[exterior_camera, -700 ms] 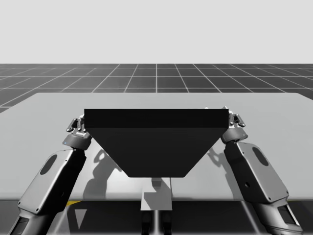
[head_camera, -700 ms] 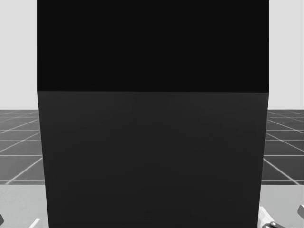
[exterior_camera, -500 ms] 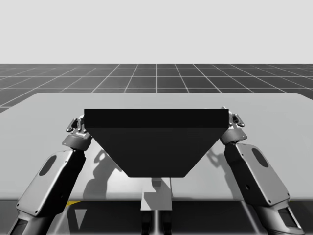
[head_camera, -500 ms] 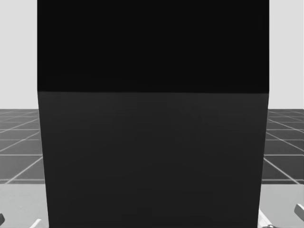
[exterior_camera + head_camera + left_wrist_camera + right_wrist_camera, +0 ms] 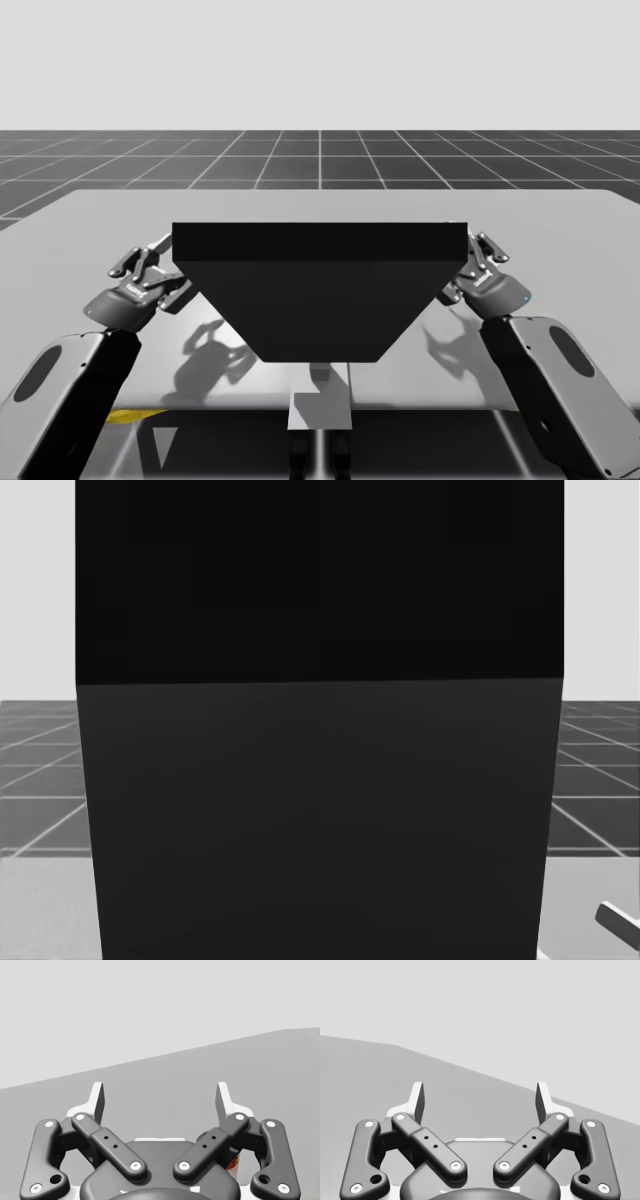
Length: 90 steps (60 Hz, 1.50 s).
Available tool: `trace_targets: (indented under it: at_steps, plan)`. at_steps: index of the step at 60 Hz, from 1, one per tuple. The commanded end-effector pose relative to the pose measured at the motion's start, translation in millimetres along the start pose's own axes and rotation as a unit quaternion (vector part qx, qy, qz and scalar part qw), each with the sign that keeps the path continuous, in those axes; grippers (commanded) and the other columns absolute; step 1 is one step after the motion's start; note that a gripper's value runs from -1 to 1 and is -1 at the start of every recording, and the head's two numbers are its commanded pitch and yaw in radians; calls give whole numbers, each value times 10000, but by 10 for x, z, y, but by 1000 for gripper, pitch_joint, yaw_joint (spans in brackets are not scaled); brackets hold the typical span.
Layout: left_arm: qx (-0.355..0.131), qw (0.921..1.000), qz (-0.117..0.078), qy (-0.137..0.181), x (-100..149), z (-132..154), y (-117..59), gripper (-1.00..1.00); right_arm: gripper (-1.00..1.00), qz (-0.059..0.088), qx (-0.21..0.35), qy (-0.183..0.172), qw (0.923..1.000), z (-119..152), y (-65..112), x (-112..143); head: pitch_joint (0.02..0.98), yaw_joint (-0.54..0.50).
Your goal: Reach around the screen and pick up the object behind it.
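Got a dark screen [image 5: 318,290] planted mid-counter [image 5: 320,205]. Got the left tool [image 5: 150,258] just off one end and the right tool [image 5: 478,255] off the other, both spread wide and pinching nothing. Can just catch a red-and-white sliver of the object [image 5: 233,1164] low beside the left tool, presumably behind the screen. Can't tell the shape from that little. Guessing small, light and rigid, maybe a smooth can, so possibly slippery. Would grab it round the middle from two sides, square on, without squeezing hard. Probably best going in from the left.
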<state>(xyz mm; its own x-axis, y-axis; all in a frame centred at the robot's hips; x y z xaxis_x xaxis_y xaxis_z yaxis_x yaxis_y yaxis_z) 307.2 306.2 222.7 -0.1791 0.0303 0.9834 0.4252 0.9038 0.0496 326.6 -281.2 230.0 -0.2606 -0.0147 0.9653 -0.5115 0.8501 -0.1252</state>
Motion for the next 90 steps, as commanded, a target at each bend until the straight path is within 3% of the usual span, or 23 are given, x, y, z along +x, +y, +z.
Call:
trace_targets:
  at_steps: [1, 4, 10, 13, 18, 19, 27, 38, 42, 71, 90]
  plan:
    - [-536, 9981, -94, 286, -11, 174, 7, -1000, -1000, 10, 779, -36, 9970, 225, 104, 27, 189, -2]
    - [-713, 9967, -152, 363, -16, 221, 17, -1000, -1000, 124, 1023, -31, 9947, 293, 107, 4, 191, -2]
    - [-962, 9939, -225, 493, -33, 286, 48, -1000, -1000, 114, 1414, 17, 9899, 388, 132, -41, 194, 0]
    - [-1161, 9913, -240, 564, -45, 325, 70, -1000, -1000, 14, 1660, 42, 9861, 439, 157, -72, 196, 0]
    - [-1390, 9879, -240, 639, -55, 365, 87, -1000, -1000, -12, 1956, 58, 9807, 488, 189, -112, 197, -1]
    - [-1521, 9856, -262, 694, -67, 389, 98, -1000, -1000, 18, 2164, 76, 9763, 519, 212, -155, 199, 0]
    - [-1958, 9764, -259, 876, -152, 398, 103, -1000, -1000, 7, 2644, 136, 9643, 564, 265, -268, 203, 9]
    - [-2206, 9689, -237, 1095, -250, 264, 163, -1000, -1000, 35, 3194, 138, 9475, 566, 287, -379, 208, 31]
    - [-2209, 9678, -272, 1172, -286, 219, 185, -1000, -1000, 112, 3225, 140, 9464, 550, 293, -422, 208, 35]
    - [-2046, 9667, -286, 1509, -583, -226, 361, -1000, -1000, 195, 3291, 92, 9440, 460, 321, -573, 211, 94]
    - [-2164, 9633, -219, 1571, -703, -581, 304, -1000, -1000, 287, 3368, 56, 9411, 414, 393, -582, 212, 100]
